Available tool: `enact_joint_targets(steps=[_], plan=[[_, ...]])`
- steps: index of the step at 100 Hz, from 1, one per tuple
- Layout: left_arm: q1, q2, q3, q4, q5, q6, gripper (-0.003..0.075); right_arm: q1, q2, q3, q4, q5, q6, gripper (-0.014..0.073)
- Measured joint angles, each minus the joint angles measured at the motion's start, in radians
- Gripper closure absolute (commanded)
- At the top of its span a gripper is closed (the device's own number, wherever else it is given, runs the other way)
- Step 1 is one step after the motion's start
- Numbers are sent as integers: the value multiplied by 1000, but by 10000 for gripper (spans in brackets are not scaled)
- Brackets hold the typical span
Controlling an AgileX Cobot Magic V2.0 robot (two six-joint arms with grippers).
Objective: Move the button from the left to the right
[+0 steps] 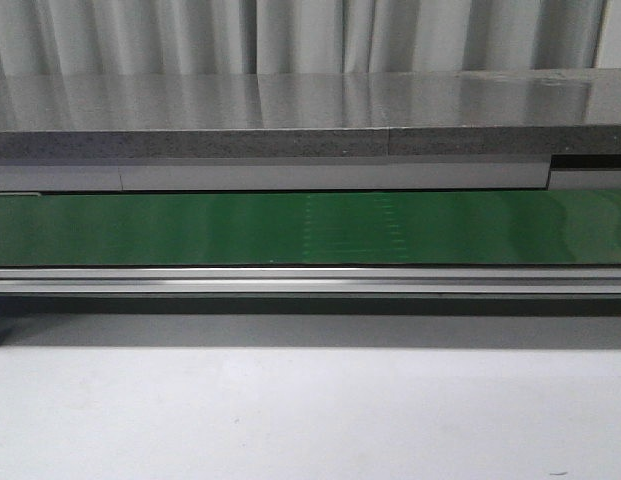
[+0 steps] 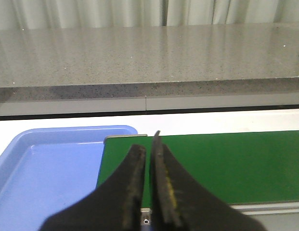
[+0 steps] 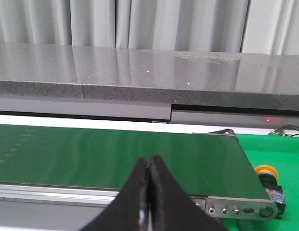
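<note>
The button [image 3: 268, 179] shows only in the right wrist view: a round yellow-orange cap on a black body with a small blue-red mark, lying on a bright green surface just past the right end of the green belt [image 3: 115, 154]. My right gripper [image 3: 149, 161] is shut and empty over the belt's near edge, well left of the button. My left gripper [image 2: 148, 147] is shut and empty above the belt's left end [image 2: 212, 163], beside a blue tray [image 2: 53, 163]. Neither gripper shows in the front view.
The green conveyor belt [image 1: 310, 228] runs across the front view with a metal rail [image 1: 310, 280] along its near side. A grey stone counter [image 1: 290, 115] stands behind it. White table surface [image 1: 290, 410] lies in front. The blue tray holds nothing visible.
</note>
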State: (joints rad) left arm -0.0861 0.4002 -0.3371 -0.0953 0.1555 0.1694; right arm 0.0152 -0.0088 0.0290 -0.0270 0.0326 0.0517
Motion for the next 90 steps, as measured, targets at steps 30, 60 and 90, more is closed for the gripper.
enact_joint_targets(steps=[30,60,90], plan=[[0,0,0,0,0,0,715,0,0,0,0,0,0,661],[0,0,0,0,0,0,715,0,0,0,0,0,1,661],[0,0,9,0,-21,0,715,0,0,0,0,-1,1,661]])
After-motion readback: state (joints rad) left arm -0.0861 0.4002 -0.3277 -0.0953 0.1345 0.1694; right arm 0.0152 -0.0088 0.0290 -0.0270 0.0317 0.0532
